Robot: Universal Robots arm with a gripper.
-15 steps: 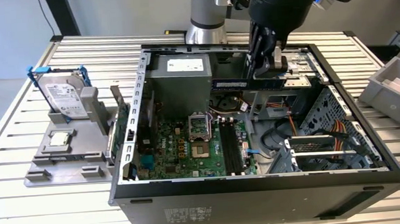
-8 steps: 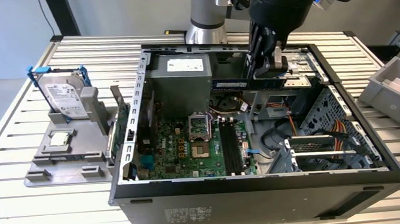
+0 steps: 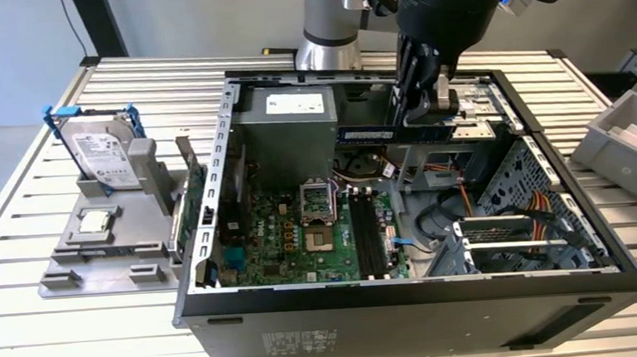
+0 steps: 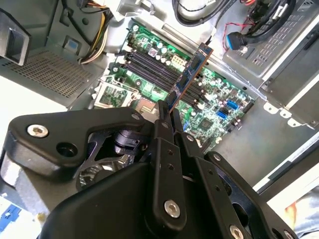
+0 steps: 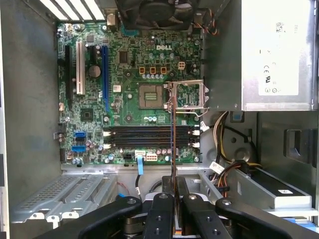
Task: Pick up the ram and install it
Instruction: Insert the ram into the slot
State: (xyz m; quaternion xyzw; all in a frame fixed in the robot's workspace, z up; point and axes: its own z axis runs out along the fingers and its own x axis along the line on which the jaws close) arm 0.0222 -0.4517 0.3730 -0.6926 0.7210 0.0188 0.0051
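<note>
My gripper [image 3: 426, 120] hangs over the open computer case [image 3: 206, 235], shut on the ram [image 3: 388, 133], a narrow dark-blue stick that juts toward the exterior view's left. In the second wrist view the ram [image 4: 192, 72] sticks out from between the black fingers [image 4: 160, 124] above the motherboard. In the first wrist view the ram [image 5: 173, 134] appears edge-on as a thin line crossing the black memory slots [image 5: 149, 135], with the gripper [image 5: 173, 185] below it. The slots [image 3: 367, 238] lie well beneath the stick on the green board.
A silver hard drive [image 3: 107, 158] stands in a grey holder [image 3: 102, 258] at the exterior view's left, and a green card [image 3: 193, 204] leans beside the case. The power supply [image 3: 287, 114], cables [image 3: 498, 217] and drive cage [image 3: 511, 245] crowd the case. A grey bin [image 3: 626, 139] sits at the right.
</note>
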